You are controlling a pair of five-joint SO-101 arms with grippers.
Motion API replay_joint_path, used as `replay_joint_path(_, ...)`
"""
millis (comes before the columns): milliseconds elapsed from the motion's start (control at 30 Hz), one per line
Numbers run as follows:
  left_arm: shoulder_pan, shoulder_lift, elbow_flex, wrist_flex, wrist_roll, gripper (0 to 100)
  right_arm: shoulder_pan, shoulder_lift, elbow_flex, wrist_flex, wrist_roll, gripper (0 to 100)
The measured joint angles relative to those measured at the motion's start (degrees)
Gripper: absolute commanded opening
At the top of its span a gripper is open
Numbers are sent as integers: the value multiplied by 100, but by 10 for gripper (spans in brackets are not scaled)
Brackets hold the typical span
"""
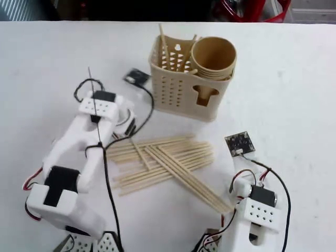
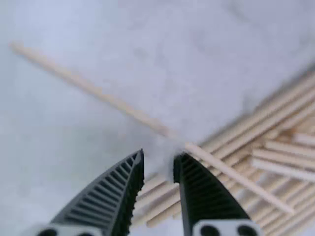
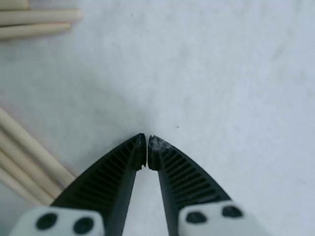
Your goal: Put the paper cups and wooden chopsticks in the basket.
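- We see a white table (image 1: 294,79) lying under the left gripper (image 2: 160,157) and the right gripper (image 3: 147,143).
- Past its edge, well apart from both, we see a dark strip (image 1: 105,9).
- There sits something red (image 1: 247,9), perhaps plastic.

The white plastic left arm (image 1: 73,152) lies at about 8 o'clock in the high view. It rises from its base near 7 o'clock and stretches toward 1 o'clock, bending at a black-banded joint on the way. Its perforated white wrist block (image 1: 101,106) forms the far end of that reach. The black ribbed left claw (image 2: 157,164) points downward, and its two tips stand apart with a narrow gap between them. The white plastic right arm (image 1: 260,212) sits low at 5 o'clock, bunched close to its base and aimed toward 11 o'clock. The black ribbed right claw (image 3: 147,145) also points downward, with its tips pressed together.
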Motion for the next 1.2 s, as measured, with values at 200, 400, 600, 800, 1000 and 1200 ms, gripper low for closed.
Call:
replay_joint_path(200,-185,0,308,-484,1459,199,0,0,0,0,0,22)
replay_joint_path(400,-167,0,334,-826,2110,199,0,0,0,0,0,22)
replay_joint_path(600,-167,0,334,-879,2391,199,0,0,0,0,0,22)
replay_joint_path(800,-105,615,193,-826,2400,196,0,0,0,0,0,22)
replay_joint_path(1000,-97,1187,-651,-97,2400,101,0,0,0,0,0,21)
replay_joint_path(1200,-62,1380,-1037,26,2145,23,0,0,0,0,0,21)
